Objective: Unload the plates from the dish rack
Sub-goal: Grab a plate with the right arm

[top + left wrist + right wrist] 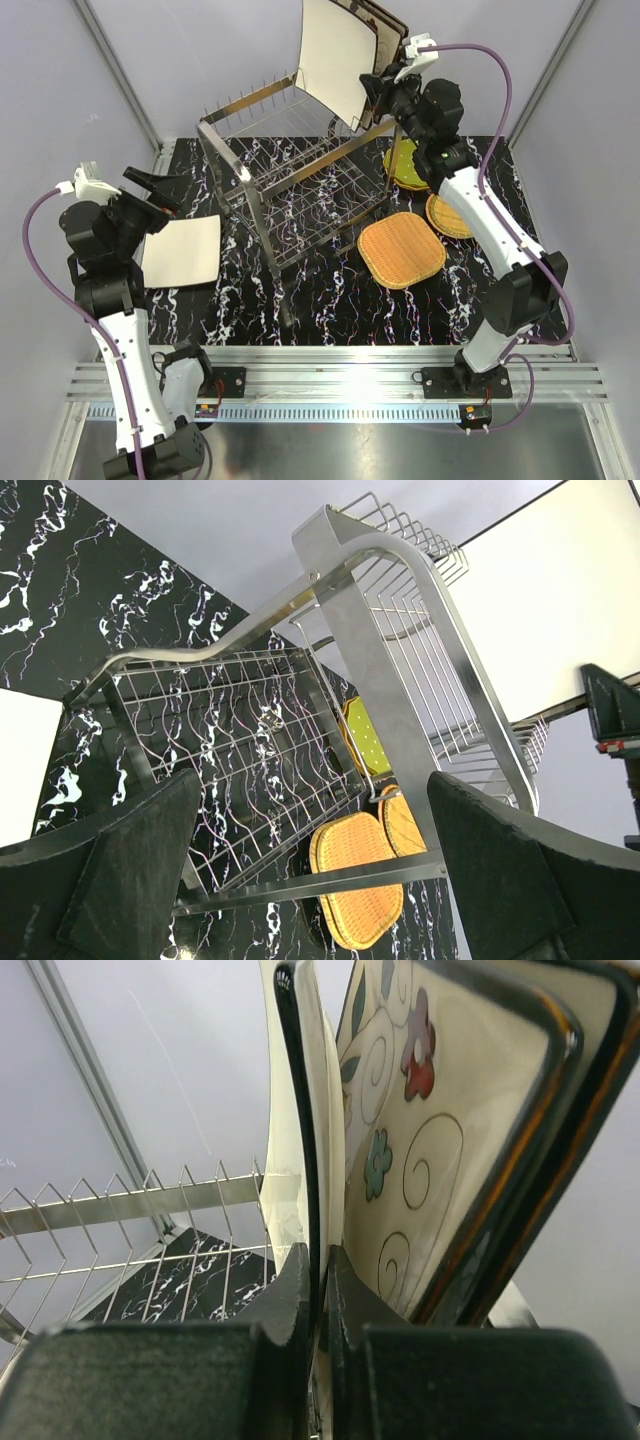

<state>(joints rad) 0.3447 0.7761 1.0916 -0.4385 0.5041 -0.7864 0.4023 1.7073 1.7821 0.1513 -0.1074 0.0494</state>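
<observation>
Far left, the left gripper [158, 192] has its fingers spread wide, holding nothing, next to a flat cream plate [182, 250] on the table [330, 300]. The dish rack [300, 190] sits mid-frame. Upper right, the right gripper [378, 90] is clamped on the edge of a big cream plate [335, 60] standing at the rack's top tier, with a flowered plate [420, 1140] just behind it. A wicker plate [401, 249] lies lower right of the rack.

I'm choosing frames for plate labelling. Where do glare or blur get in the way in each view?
Top view: sharp overall, glare whitens the aluminium rail. Left wrist view: dish rack crisp, left gripper's fingers soft and dark. Right wrist view: right gripper's fingers blurred up close, flower-patterned plate readable.
</observation>
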